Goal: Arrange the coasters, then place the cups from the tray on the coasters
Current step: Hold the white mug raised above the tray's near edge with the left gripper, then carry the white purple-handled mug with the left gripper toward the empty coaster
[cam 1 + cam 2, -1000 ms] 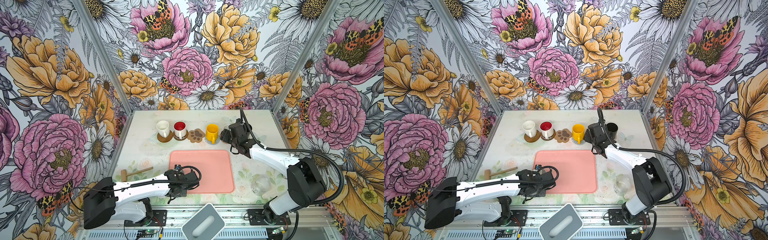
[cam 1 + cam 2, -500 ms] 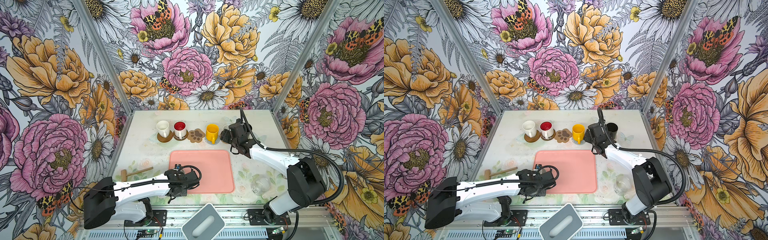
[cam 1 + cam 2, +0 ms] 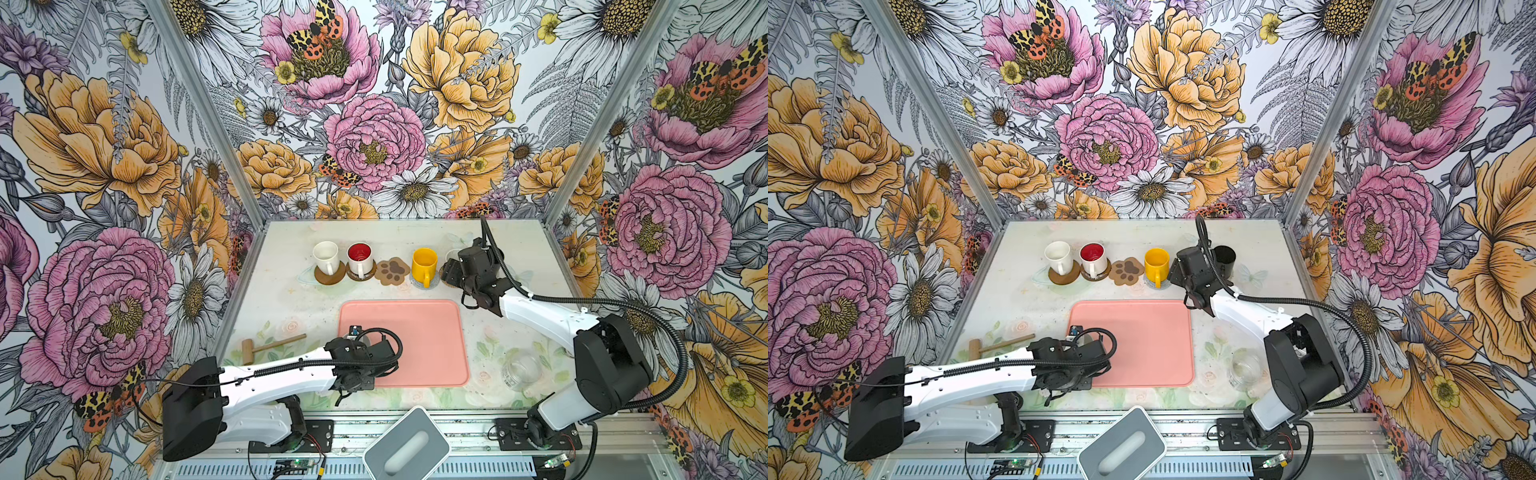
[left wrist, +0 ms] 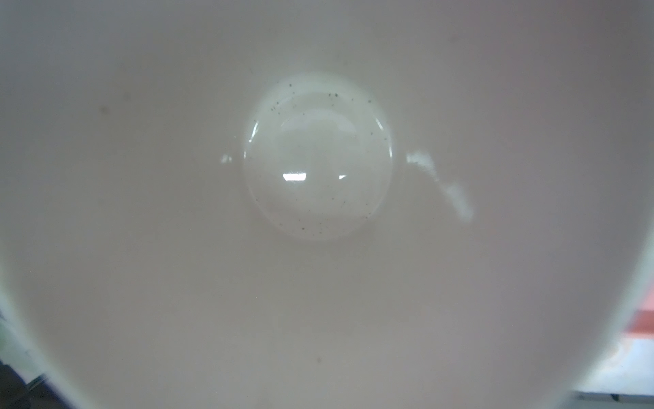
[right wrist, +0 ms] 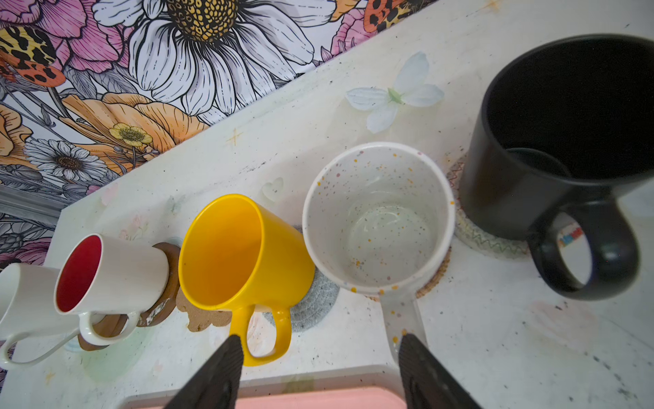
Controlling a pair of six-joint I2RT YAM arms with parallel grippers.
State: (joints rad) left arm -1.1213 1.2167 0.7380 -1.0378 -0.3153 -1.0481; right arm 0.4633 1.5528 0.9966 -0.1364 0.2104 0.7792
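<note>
Top views, both. Item one: salmon-pink tray [image 3: 419, 332] at mid-table, bare except where the left gripper [image 3: 360, 337] hangs over its near left corner. Whether that claw is clamped or slack I cannot tell, because the wrist hides its fingers.

Item two: pale-lined cup [image 4: 318, 248]. It fills the left wrist view, which looks straight down into it. I take it to be the one cup not yet on a mat, at that tray corner.

Item three: five mugs in a row beyond the tray, each on its own coaster. They are the white mug [image 3: 325, 257], red-lined mug [image 3: 360, 255], yellow mug [image 3: 424, 262], speckled mug [image 5: 378, 219] and black mug [image 3: 1224, 259].

Item four: right gripper [image 5: 320, 340]. Its jaws are spread wide and grip nothing. The speckled mug's handle lies just beside one finger.

Item five: paw-print coaster [image 3: 392, 271], flat and bare, between the red-lined and yellow mugs.

Handling note, as I judge it:
- The pale-lined cup belongs on the paw-print coaster.
- The slot is tight, so lift clear of the tray rim, keep the cup upright and approach from the tray side.
- Lower it straight down, handle toward the tray, so neither neighbour is nudged.
- Centre the base, since the mat's edge is lobed.
- The right arm would do well to draw back first, as its wrist crowds the yellow mug.
</note>
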